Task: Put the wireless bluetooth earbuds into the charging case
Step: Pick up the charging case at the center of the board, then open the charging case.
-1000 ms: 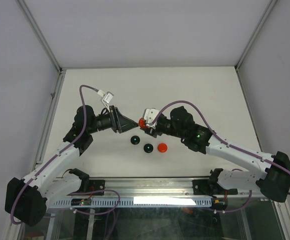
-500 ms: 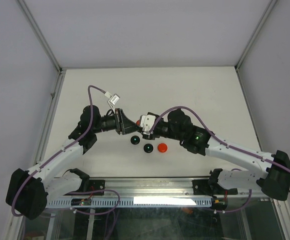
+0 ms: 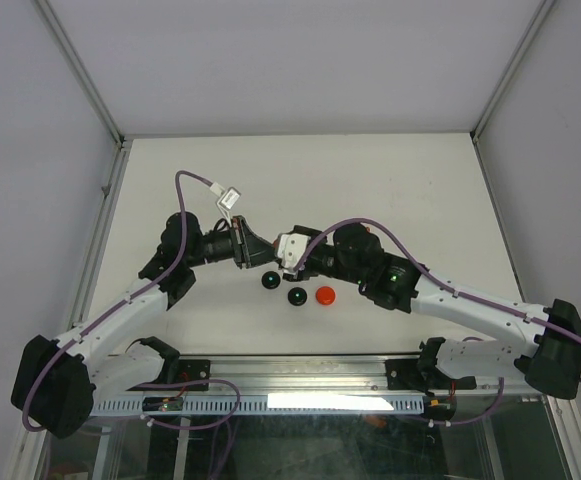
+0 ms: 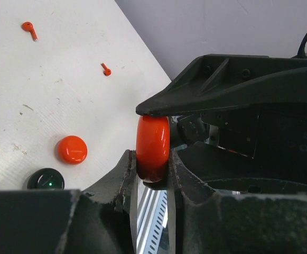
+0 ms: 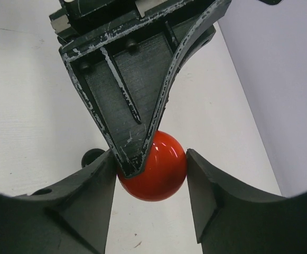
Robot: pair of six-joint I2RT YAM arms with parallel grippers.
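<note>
A round red charging case (image 5: 161, 168) hangs above the table, gripped by my left arm. My right gripper (image 5: 150, 165) is opening across its width. My left gripper (image 4: 152, 161) is shut on its rim, one finger (image 4: 126, 172) on each flat face. In the top view the two grippers meet tip to tip, left gripper (image 3: 266, 256) against right gripper (image 3: 286, 262), and hide the case. Two tiny red earbuds (image 4: 28, 26) (image 4: 105, 69) lie apart on the white table, far from both grippers.
On the table just in front of the grippers lie a red disc (image 3: 325, 295) and two black discs (image 3: 269, 281) (image 3: 297, 296). The left wrist view shows the red disc (image 4: 72, 149) and one black disc (image 4: 46, 179).
My left arm has reached right to the right gripper and closed its jaws on the red case. The right gripper has shifted slightly left, and is opening to let go of the case.
</note>
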